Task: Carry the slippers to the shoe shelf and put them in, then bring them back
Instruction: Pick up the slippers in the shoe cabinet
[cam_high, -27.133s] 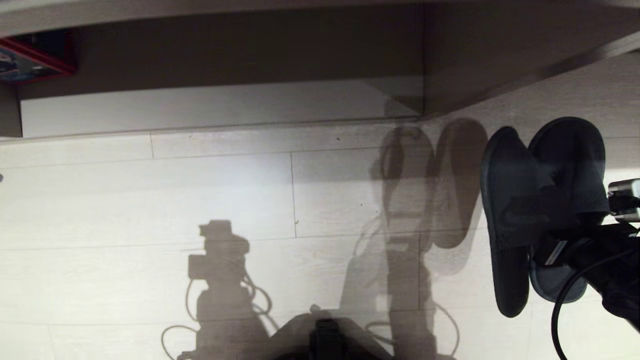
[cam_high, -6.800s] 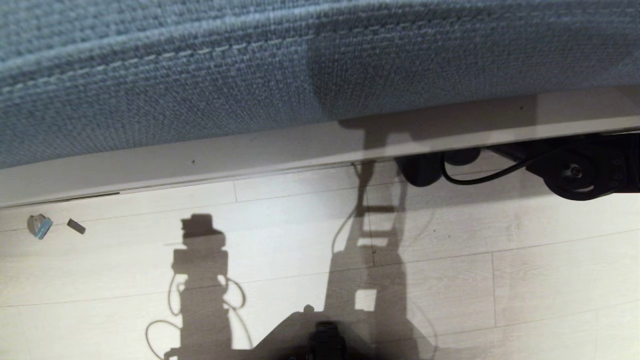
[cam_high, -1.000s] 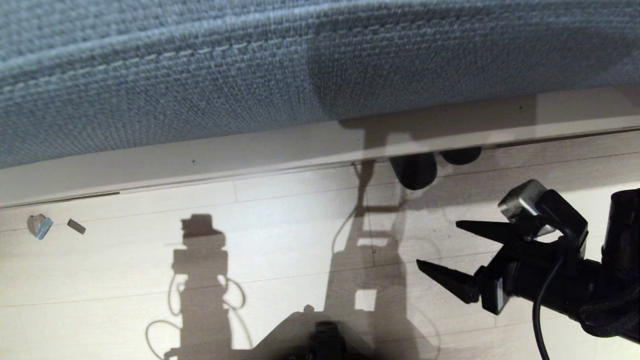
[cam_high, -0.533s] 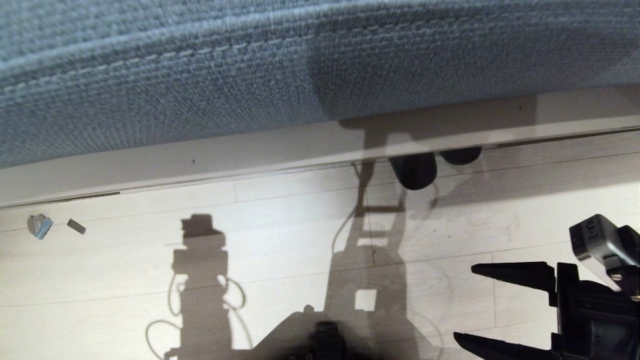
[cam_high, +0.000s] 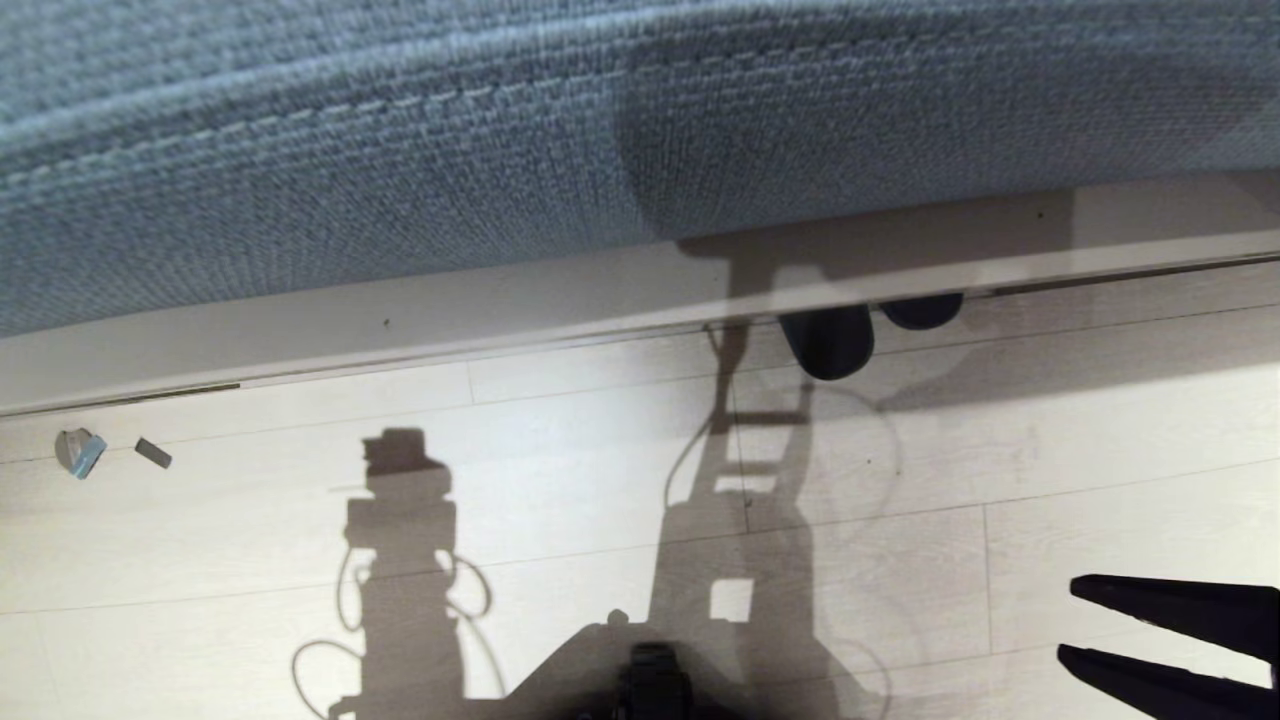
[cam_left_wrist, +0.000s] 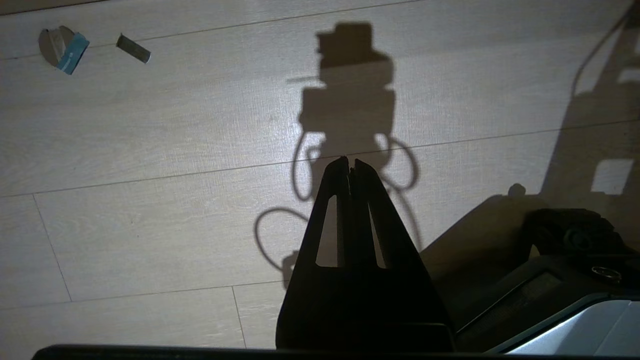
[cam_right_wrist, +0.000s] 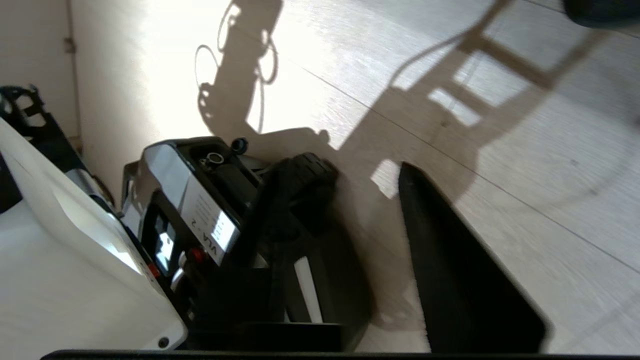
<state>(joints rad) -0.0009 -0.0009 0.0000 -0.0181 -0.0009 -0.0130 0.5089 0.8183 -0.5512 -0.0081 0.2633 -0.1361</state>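
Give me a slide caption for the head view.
Slippers tucked under blue fabric edge; right gripper empty above the floor.

Slippers (cam_high: 830, 340) half under bed base (cam_high: 500, 300)

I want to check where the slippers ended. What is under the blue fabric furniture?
Two dark slipper ends stick out from under the blue fabric furniture, beside its pale base board. The rest is covered.

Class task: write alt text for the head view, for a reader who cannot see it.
Two dark slippers poke out from under a pale board below blue-grey fabric, on a light wood floor. The empty right gripper sits at the lower right, jaws slightly apart. Two small scraps lie far left.
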